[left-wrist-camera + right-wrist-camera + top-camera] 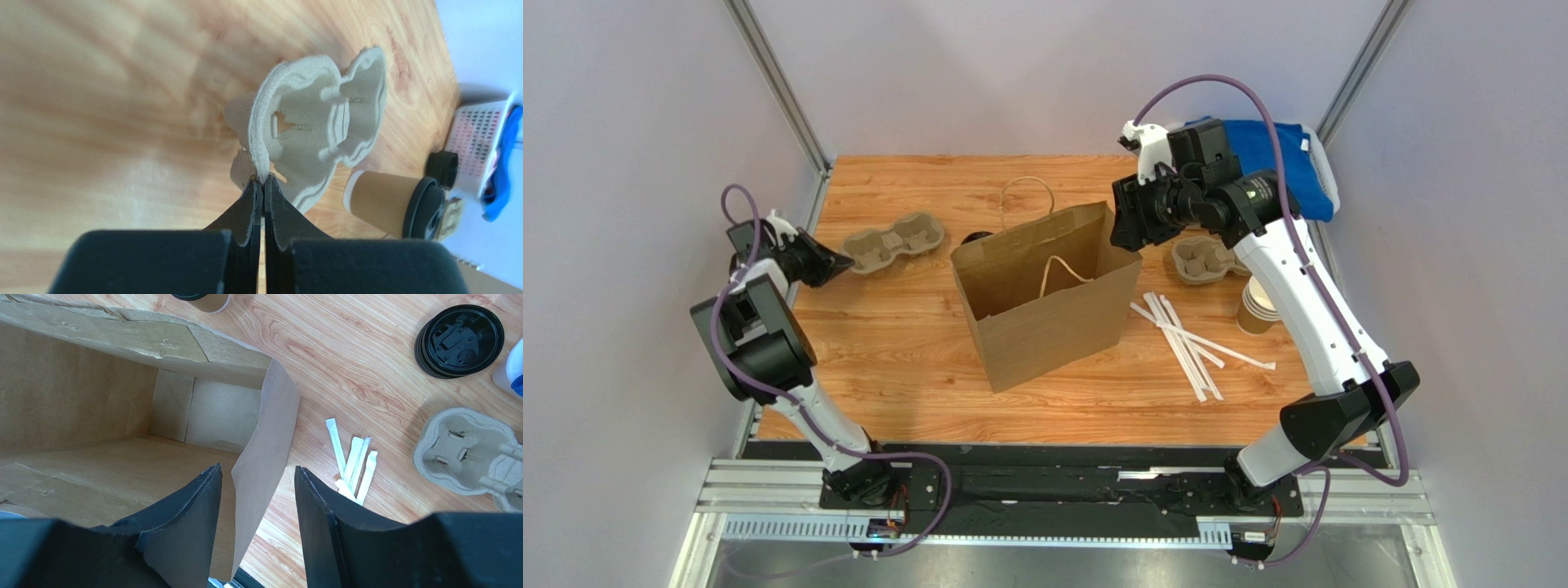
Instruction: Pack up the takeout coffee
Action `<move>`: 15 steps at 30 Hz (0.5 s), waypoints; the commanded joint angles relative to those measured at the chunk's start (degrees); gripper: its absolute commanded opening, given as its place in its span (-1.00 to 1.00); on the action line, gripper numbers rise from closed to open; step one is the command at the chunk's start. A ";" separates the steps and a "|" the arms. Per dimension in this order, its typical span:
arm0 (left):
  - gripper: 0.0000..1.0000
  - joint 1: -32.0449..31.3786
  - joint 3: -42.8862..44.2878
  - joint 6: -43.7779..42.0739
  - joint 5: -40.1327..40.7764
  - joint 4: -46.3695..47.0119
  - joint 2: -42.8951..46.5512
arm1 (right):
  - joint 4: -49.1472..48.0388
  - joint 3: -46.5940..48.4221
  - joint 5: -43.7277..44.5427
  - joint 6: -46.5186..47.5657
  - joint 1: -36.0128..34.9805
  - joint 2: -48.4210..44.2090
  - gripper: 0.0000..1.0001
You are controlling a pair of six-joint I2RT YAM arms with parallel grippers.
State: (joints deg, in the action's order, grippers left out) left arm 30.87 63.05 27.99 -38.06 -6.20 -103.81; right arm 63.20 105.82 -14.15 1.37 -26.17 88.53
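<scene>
The left gripper (263, 181) pinches a pale moulded-pulp two-cup carrier (307, 98) by its rim. The takeout coffee (393, 205), a brown paper cup with a black lid, stands just beyond it, nearer the left arm. The right gripper (255, 471), spread, straddles a wall of the brown paper bag (1051, 312). From above the bag hides most of the cup, while the left wrist view shows it plainly.

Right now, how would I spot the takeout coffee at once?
Find the open paper bag mid-table. Behind its far left corner sits the takeout coffee, a lone brown cup. Only it wears its black lid; the stacked cups at right are unlidded.
</scene>
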 commanded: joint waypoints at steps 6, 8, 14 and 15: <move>-1.00 -0.37 17.88 -29.73 -6.67 -32.60 -7.80 | -0.71 0.53 -0.61 0.48 -0.02 -1.43 0.01; -1.00 -0.55 22.54 -34.02 -6.50 -36.41 -12.02 | -0.62 0.53 -0.61 0.57 -0.02 -1.43 0.01; -0.27 -0.73 23.62 -32.75 -5.53 -37.32 -13.18 | -0.45 0.61 -0.79 0.57 -0.02 -1.78 0.01; -0.18 -0.55 22.57 -31.52 -5.79 -34.70 -11.26 | -0.36 0.62 -0.88 0.57 -0.02 -1.87 0.02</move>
State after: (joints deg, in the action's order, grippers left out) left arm 30.39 86.48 -2.42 -42.83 -40.32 -118.78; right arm 63.22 105.80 -14.44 1.54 -26.17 88.53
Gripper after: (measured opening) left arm 0.334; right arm 0.505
